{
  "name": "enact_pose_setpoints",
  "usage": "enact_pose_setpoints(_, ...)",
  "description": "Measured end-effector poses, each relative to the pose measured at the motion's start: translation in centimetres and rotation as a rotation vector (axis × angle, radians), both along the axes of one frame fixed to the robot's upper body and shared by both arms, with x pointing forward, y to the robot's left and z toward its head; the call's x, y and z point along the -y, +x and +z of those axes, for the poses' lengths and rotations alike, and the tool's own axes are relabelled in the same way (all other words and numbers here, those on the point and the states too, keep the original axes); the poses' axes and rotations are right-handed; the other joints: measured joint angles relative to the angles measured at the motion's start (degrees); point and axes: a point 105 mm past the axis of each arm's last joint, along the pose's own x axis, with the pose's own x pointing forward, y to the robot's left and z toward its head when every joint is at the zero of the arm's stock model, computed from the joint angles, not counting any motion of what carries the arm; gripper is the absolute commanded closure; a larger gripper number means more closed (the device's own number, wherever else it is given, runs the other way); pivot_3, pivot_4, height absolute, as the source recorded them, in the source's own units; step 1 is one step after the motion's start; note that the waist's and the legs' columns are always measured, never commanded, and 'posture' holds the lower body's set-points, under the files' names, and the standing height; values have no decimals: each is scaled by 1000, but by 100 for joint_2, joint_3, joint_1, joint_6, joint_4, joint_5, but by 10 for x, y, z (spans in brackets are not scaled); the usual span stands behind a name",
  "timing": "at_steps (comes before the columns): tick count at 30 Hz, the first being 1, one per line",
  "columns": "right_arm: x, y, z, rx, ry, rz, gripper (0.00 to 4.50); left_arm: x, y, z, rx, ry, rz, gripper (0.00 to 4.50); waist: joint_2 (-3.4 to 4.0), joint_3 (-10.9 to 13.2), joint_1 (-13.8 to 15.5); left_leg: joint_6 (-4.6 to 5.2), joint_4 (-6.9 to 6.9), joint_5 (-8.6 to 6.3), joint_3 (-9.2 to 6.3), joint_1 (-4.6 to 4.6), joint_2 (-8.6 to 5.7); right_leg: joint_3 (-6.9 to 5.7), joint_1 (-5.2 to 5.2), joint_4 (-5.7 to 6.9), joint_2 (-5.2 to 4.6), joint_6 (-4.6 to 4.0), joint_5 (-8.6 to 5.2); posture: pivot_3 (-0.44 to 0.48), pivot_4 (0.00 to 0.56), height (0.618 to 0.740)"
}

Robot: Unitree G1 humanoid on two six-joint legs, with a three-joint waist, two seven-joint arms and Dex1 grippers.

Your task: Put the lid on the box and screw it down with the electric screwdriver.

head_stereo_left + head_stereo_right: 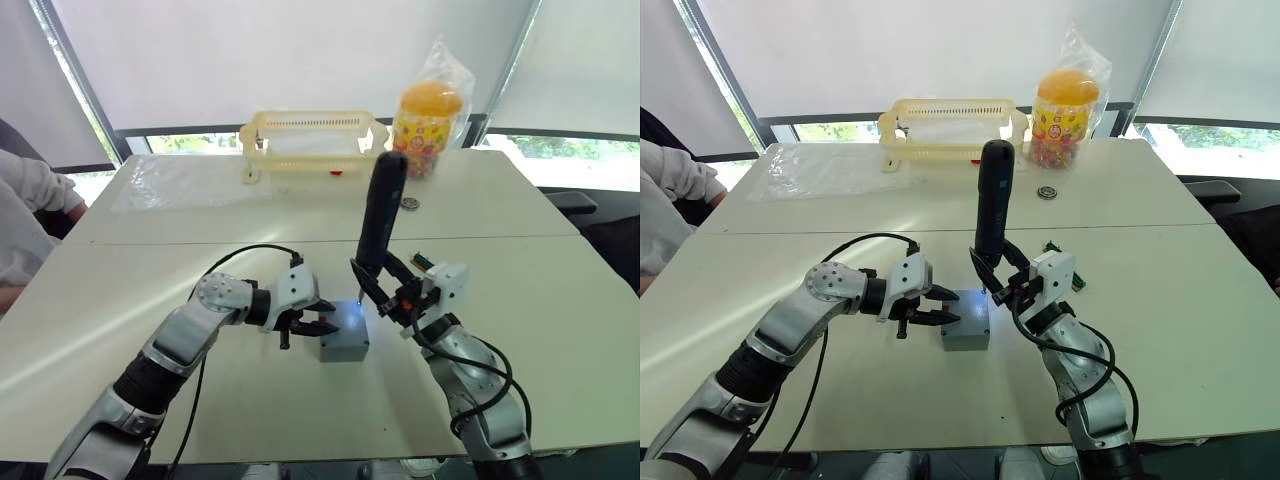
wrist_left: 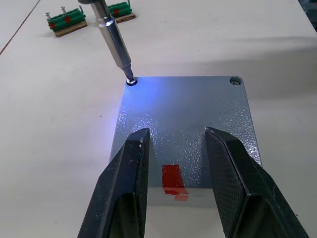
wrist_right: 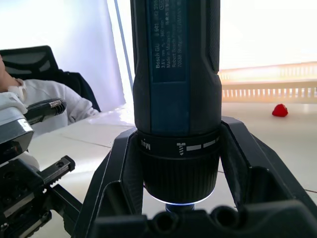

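Right gripper (image 1: 992, 283) clamped on dark pen-shaped electric screwdriver (image 1: 992, 200), bit seated in flat grey plastic lid (image 2: 183, 129) corner screw, left gripper (image 2: 176, 148) parted above: tilt risks cam-out.

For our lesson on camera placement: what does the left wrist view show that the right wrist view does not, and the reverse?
Left wrist view: the bit tip seated in a corner screw hole of the lid, a red mark, and green blocks holding screws; the left gripper hovers open over the lid.
Right wrist view: the right gripper clamped around the tool's body, plus a pale basket.
Both: the electric screwdriver.
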Motion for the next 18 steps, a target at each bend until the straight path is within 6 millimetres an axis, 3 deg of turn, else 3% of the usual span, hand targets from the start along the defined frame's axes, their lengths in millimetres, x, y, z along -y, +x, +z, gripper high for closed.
enact_pose_setpoints(6,12,-2,16,-12,-6,-70,2752,1,0,0,-1,-1,-16,2748,7,7,3,0,-5,0,0,-11,-3,-2,-6,-11,-2,0,0,0,150,740)
enact_pose_setpoints(18,6,-3,14,-39,19,-54,2752,3,0,0,-2,-5,-23,2748,11,12,-5,0,-9,0,0,-12,-3,-4,-9,-11,-1,1,0,0,150,740)
